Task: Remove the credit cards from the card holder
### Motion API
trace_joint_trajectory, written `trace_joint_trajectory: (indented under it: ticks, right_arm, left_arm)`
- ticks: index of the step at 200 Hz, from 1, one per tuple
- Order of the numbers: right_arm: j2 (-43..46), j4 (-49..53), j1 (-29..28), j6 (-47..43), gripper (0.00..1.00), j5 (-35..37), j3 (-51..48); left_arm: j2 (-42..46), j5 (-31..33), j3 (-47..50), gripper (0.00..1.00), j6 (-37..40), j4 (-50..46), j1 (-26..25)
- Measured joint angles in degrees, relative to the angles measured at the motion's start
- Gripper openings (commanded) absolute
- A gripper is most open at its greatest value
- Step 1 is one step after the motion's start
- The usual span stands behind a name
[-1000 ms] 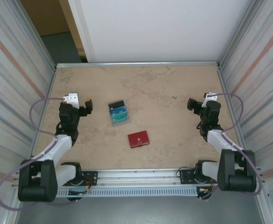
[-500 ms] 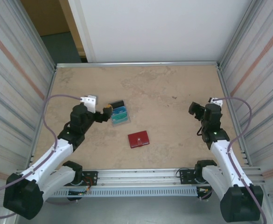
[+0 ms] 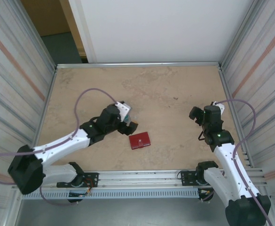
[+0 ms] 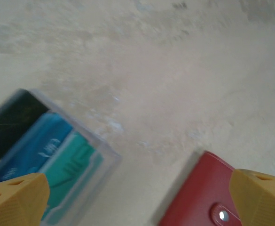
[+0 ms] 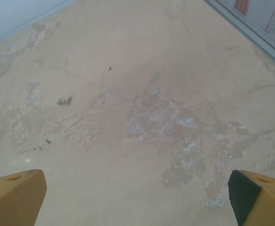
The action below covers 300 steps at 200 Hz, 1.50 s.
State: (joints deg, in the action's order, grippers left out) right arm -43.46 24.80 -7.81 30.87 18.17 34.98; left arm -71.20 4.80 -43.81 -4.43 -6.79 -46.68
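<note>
Left jaws wide open, empty, well above table (image 3: 175, 84). Case (image 4: 48, 160) at 11 o'clock of them, holder (image 3: 139, 140) at 4 o'clock, shut, flat. Right jaws wide open, empty, off at 3 o'clock. Risk: flat holder skids under pinch, or jaws snag case instead.

- Arms (image 3: 59, 142): white links, black joints, black bases.
- Lilac-grey cable (image 3: 92, 90) runs from behind each gripper (image 3: 130, 126).
- Fingers (image 4: 15, 195): ochre plastic, blocky; the right finger (image 5: 244, 190) has a black inner face.
</note>
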Motion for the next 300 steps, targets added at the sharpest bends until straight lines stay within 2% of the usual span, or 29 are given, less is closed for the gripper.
trace_joint_trajectory:
  ticks: [54,110,180,258,300]
  right_arm:
    - [-0.1,4.3,-0.4,1.7,0.99,1.7,1.4]
    - [-0.4,5.4,-0.4,1.8,0.99,2.8,1.8]
    - [-1.6,5.8,-0.4,2.1,0.99,3.1,1.8]
    - [-2.7,6.2,-0.5,2.2,0.99,4.2,1.9]
    - [-2.7,6.8,-0.5,2.3,0.99,4.4,1.9]
  left_arm:
    - [-14.6,-1.7,-11.8,0.99,8.0,-13.3,-5.1]
    - [-22.6,-3.4,-15.8,0.99,13.3,-22.1,-6.8]
    - [-28.7,-4.9,-19.9,0.99,17.0,-25.5,-7.6]
    - [-31.8,-5.4,-21.4,0.98,19.4,-27.5,-7.6]
    - [-32.3,-5.2,-21.4,0.90,19.6,-27.2,-7.8]
